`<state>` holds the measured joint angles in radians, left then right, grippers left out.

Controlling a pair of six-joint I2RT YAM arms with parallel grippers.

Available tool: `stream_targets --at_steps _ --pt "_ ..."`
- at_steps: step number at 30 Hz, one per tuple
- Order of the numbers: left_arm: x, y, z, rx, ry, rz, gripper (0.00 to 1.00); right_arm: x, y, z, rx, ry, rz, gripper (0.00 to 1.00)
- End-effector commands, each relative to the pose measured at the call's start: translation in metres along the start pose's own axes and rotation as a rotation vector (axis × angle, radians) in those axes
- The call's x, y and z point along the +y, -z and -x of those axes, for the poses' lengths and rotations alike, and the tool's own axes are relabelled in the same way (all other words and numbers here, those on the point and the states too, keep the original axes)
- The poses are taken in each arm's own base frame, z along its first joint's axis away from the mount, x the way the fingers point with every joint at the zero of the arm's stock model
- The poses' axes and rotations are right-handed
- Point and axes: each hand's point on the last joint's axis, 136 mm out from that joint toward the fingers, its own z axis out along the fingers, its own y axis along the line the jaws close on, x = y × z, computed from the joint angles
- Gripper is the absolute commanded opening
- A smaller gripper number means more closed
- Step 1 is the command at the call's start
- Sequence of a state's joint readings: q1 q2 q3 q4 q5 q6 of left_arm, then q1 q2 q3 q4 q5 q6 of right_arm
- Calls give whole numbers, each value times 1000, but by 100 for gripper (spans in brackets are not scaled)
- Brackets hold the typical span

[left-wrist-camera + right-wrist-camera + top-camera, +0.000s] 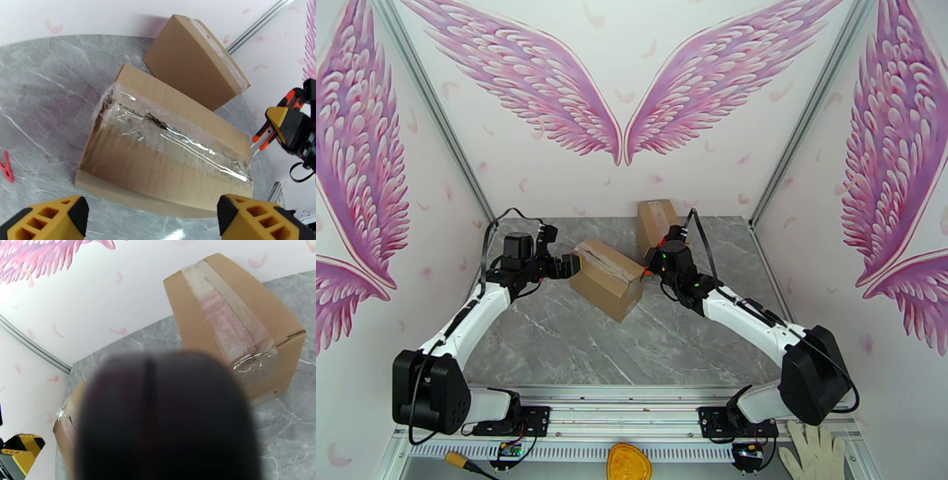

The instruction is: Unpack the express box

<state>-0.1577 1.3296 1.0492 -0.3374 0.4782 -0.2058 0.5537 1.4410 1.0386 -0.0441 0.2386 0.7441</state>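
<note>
Both arms bend in toward the taped box [607,278]; the left tool [568,266] is wide open and empty, the right tool [290,124] squeezes an orange knife [261,137].

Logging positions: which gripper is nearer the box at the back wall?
Right. Right gripper: just in front of the rear box; left gripper: farther, past the front box.
</note>
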Motion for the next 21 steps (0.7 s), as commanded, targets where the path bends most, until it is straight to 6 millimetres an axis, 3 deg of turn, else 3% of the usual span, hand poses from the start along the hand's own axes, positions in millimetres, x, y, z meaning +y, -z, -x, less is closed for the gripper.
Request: stream_targets --at_steps 1,5,9,12,16,21 --pt "12 19 14 -71 -146 132 97 -4 19 16 -72 -112 18 0" --pt "32 0 34 -35 -116 175 98 -5 21 6 -52 -148 28 0" --pt "26 -39 28 49 -14 27 95 1 14 -4 -24 -137 37 0" --pt "25 -53 22 52 44 -30 94 7 8 -8 -15 -131 48 0" --pt "20 -56 11 68 72 -78 94 15 1 -8 -19 -128 72 0" --pt "7 -39 -3 59 103 -116 93 19 -5 -7 -16 -107 76 0"
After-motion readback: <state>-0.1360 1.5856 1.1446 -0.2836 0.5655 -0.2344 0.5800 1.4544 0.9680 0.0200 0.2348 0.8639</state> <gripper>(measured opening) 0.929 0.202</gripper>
